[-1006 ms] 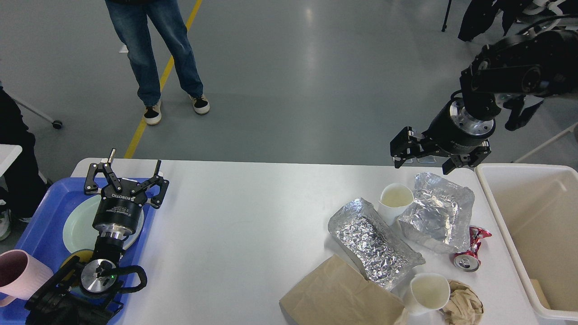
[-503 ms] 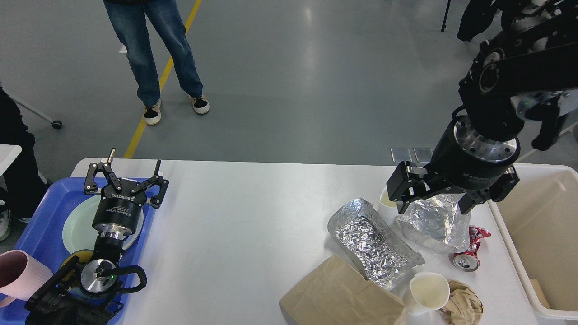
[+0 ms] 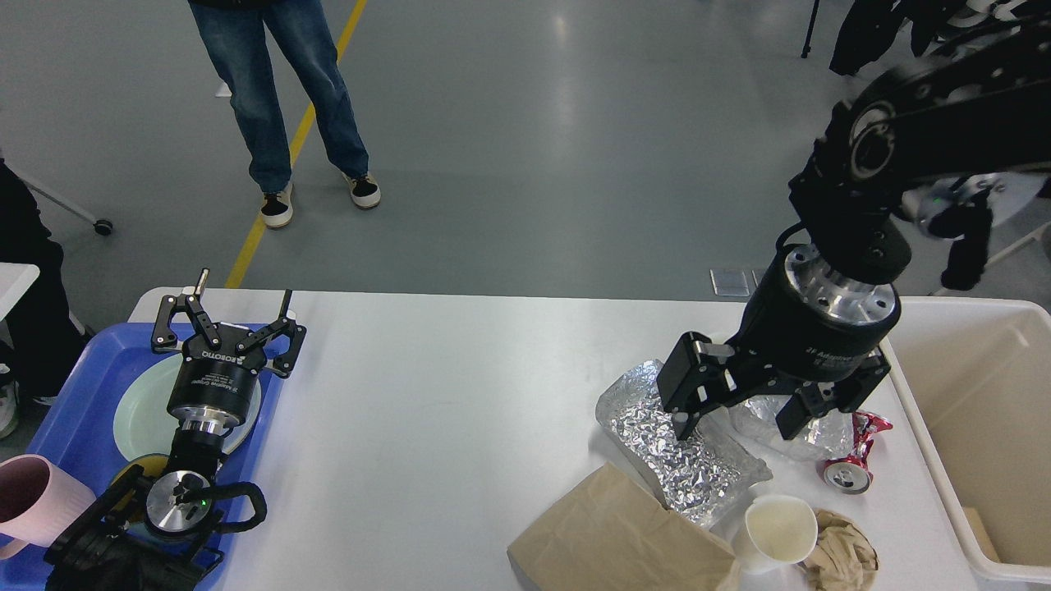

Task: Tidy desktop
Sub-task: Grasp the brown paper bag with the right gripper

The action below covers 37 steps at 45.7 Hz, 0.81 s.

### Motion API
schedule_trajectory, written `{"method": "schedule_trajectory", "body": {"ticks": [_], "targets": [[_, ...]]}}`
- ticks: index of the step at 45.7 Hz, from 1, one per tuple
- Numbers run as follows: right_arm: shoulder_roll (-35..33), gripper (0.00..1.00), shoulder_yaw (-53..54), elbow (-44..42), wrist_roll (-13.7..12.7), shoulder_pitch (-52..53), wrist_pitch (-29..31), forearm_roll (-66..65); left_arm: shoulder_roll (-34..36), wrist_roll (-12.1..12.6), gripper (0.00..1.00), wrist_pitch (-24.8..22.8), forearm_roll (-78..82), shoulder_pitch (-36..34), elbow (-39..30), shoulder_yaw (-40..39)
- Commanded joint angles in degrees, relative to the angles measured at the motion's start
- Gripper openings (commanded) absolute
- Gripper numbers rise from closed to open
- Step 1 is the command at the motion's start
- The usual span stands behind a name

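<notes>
The white desktop fills the lower view. On its right lie a crumpled foil tray, a second foil piece partly under my arm, a brown paper bag, a white paper cup, a crushed red can and crumpled brown paper. My right gripper is open and hangs over the foil pieces; another cup is hidden under it. My left gripper is open and empty above the blue tray.
The blue tray at the left holds a pale green plate and a pink mug. A cream bin stands at the right edge. A person in jeans stands on the floor beyond the table.
My right gripper has come leftward from beyond the table's far edge to over the foil pieces, covering the far cup. My left arm has not moved.
</notes>
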Motion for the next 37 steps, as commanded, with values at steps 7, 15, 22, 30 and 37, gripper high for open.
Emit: {"method": "schedule_trajectory", "body": {"ticks": [7, 15, 22, 30, 37], "targets": [[2.12, 0.9, 8.8, -5.81, 0.16, -20.55, -8.55, -9.68, 0.01, -0.01, 0.96, 0.0, 0.0, -0.01, 0.0, 0.08], [5.99, 0.9, 11.28, -5.98, -0.36, -31.19, -22.43, -21.64, 0.01, -0.01, 0.96, 0.0, 0.0, -0.1, 0.0, 0.08], [8.63, 0.91, 9.26, -9.05, -0.45, -39.27, -32.72, -29.12, 0.01, -0.01, 0.96, 0.0, 0.0, -0.1, 0.0, 0.08], [11.88, 0.92, 8.55, -13.27, -0.36, -43.76, -33.17, -30.09, -0.08, -0.01, 0.96, 0.0, 0.0, -0.1, 0.0, 0.08], [15.31, 0.92, 8.03, -17.32, -0.36, -48.59, -33.17, -30.35, 0.01, -0.01, 0.96, 0.0, 0.0, -0.1, 0.0, 0.08]]}}
